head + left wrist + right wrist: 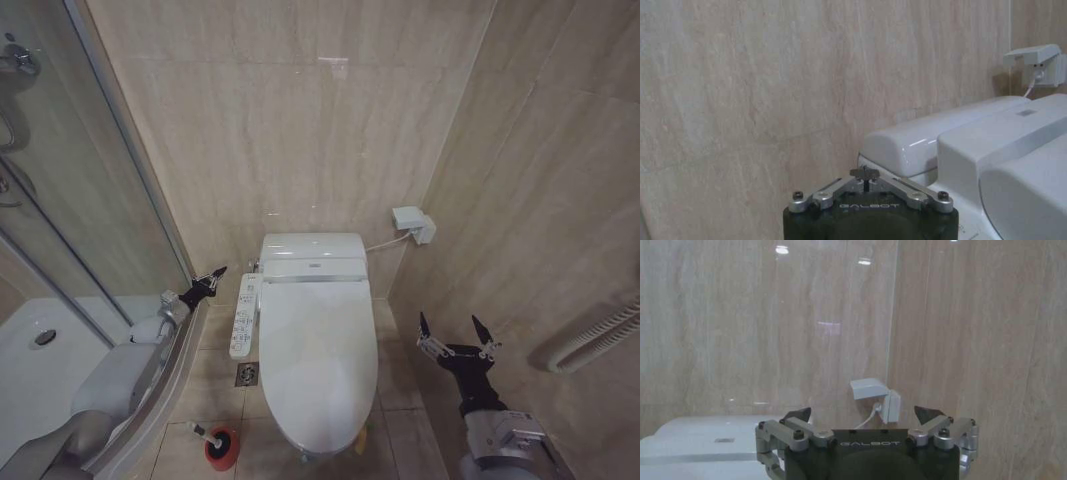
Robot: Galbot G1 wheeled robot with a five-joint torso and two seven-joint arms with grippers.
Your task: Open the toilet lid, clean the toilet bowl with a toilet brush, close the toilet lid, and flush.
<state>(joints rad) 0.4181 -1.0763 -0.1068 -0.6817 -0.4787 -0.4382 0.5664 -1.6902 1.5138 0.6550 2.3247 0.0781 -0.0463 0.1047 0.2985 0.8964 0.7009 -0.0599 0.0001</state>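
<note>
Step one, nothing started: toilet lid (318, 365) is down flat over the toilet bowl (300, 440), centre-bottom of the head view. Glossy white oval, clean, small green-yellow tag at its lower-right edge.

Right gripper (458, 338) hangs lower right of frame, beside the lid, not touching; fingers spread wide, empty. Left gripper (208, 281) sits left of centre near the side control panel (244, 316), fingers together, holding nothing.

Toilet brush (205, 433) stands in its red holder (222, 448) on the floor, bottom left of the bowl, untouched.

Next move, my guess: get a finger under the lid's front edge and swing it up towards the tank (313, 254). Slick plastic, little lip to catch.
</note>
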